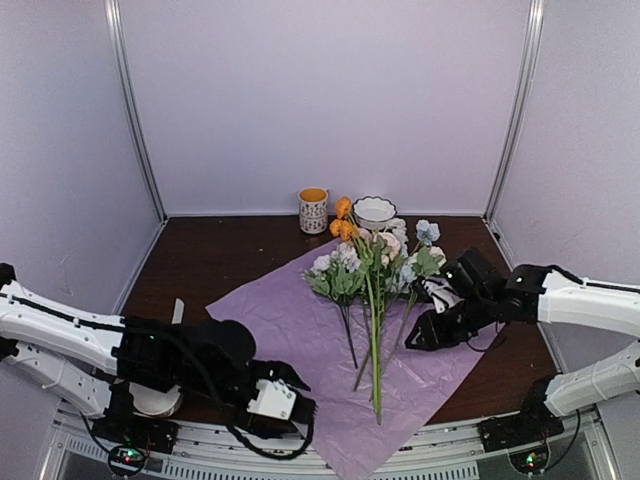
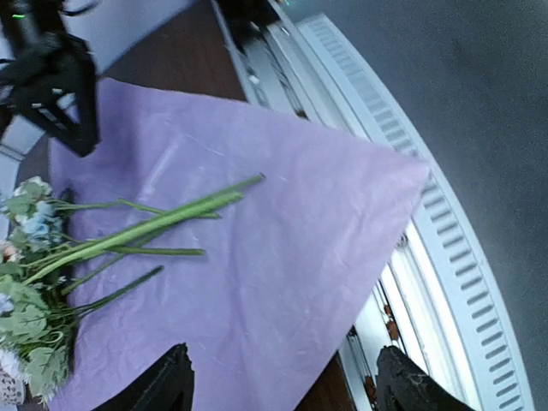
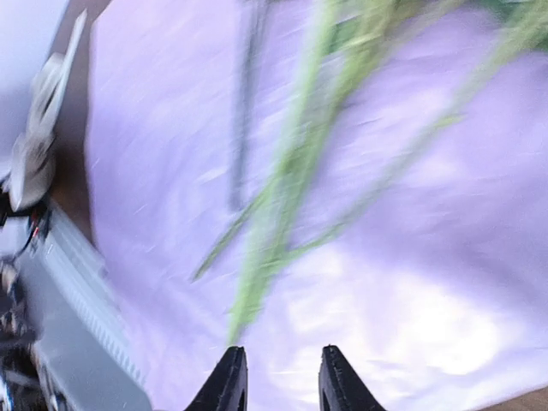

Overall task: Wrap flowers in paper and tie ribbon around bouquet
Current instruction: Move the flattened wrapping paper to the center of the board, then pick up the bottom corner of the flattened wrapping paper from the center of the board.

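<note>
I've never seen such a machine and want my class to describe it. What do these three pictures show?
Two robot arms with two-finger grippers work at a brown table. One picture looks down from above and behind them; the other two come from a camera on each wrist. On the table lies lilac paper with artificial flowers on it; a mug and a bowl stand behind. The left gripper is wide open, the right gripper slightly open. Neither holds anything.

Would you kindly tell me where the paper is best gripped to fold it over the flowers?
Probably the paper's near corner: it overhangs the table edge, so a finger can slip beneath. Approach from the left gripper's side, clear of the flowers' stems.
</note>
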Motion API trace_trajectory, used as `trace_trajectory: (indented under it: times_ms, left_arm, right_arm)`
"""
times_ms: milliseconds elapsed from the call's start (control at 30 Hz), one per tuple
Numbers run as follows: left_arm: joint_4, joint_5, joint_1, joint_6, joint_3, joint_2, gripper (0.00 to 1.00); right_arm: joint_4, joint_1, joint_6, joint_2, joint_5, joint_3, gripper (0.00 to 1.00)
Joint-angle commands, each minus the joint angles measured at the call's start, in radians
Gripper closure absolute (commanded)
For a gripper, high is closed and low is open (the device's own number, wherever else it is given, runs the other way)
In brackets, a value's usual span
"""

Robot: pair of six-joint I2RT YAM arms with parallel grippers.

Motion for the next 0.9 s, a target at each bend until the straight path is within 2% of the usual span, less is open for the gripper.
trace_trajectory:
  times_ms: [0,200,300,367,433,500,567,800,833,867]
  left_arm:
    - [-0.075,-0.196,-0.083,0.249,0.032,0.175,0.23]
    - [-0.078,-0.151,-0.110,0.361,0.085,0.342,0.22]
    - [-0.101,-0.188,-0.124,0.416,0.115,0.415,0.22]
    - [-0.044,-0.248,-0.125,0.420,0.107,0.445,0.23]
    - [0.005,-0.330,-0.125,0.420,0.106,0.467,0.27]
    - [0.012,-0.354,-0.125,0.390,0.130,0.479,0.32]
    - [0.025,-0.347,-0.125,0.360,0.143,0.478,0.42]
    - [0.073,-0.342,-0.119,0.315,0.117,0.462,0.95]
    - [0.067,-0.325,-0.114,0.302,0.118,0.456,1.00]
    - [0.060,-0.306,-0.104,0.290,0.120,0.445,1.00]
  right_arm:
    - [0.262,0.200,0.130,0.046,-0.056,-0.051,0.70]
    - [0.349,0.339,0.162,0.225,-0.038,-0.004,0.73]
    - [0.369,0.363,0.165,0.280,-0.044,0.010,0.74]
    - [0.394,0.365,0.173,0.303,-0.053,0.005,0.75]
    - [0.416,0.365,0.173,0.322,-0.066,-0.002,0.76]
    - [0.424,0.365,0.170,0.340,-0.075,-0.005,0.77]
    - [0.419,0.365,0.166,0.360,-0.079,-0.005,0.78]
    - [0.403,0.365,0.150,0.376,-0.095,-0.010,0.78]
    - [0.400,0.365,0.149,0.371,-0.101,-0.008,0.78]
    - [0.391,0.364,0.147,0.365,-0.108,-0.003,0.78]
